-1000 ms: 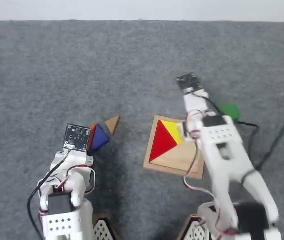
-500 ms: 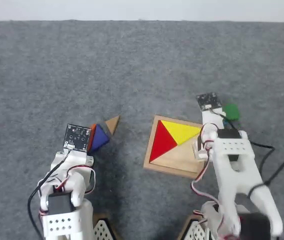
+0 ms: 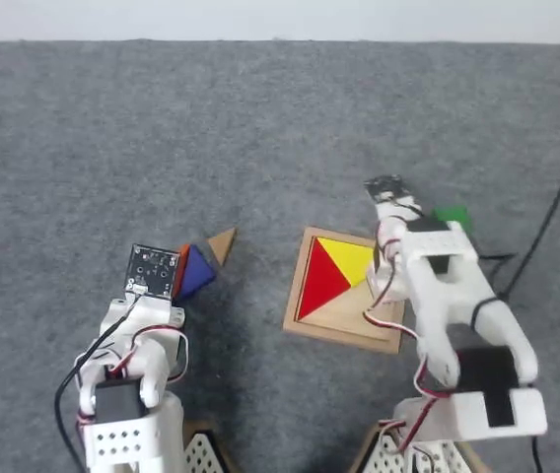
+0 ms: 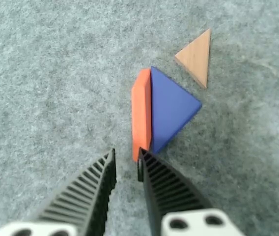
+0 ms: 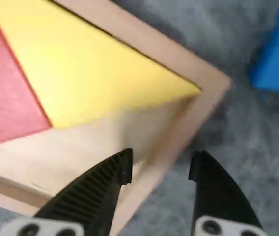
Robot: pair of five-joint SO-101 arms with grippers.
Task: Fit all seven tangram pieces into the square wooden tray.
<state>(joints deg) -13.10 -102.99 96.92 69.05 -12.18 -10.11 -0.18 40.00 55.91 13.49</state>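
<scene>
The square wooden tray (image 3: 351,331) holds a red triangle (image 3: 317,281) and a yellow triangle (image 3: 351,258) side by side. My right gripper (image 3: 390,197) hangs over the tray's far right corner. In the right wrist view it (image 5: 161,164) is open, its fingers either side of the tray's rim (image 5: 179,132), next to the yellow triangle (image 5: 95,73) and red triangle (image 5: 7,98). My left gripper (image 4: 126,156) is slightly open and holds nothing. It sits just short of an orange piece (image 4: 141,113) that lies against a blue triangle (image 4: 171,108).
A small wooden triangle (image 3: 223,243) lies just beyond the orange and blue pieces. A green piece (image 3: 453,217) sits right of the tray beside a black cable. The green piece lies outside the tray's corner. Grey felt covers the table.
The right arm drew back from beyond the tray toward its far right corner, swinging right and then a little left. The left arm and the pieces have not moved.
</scene>
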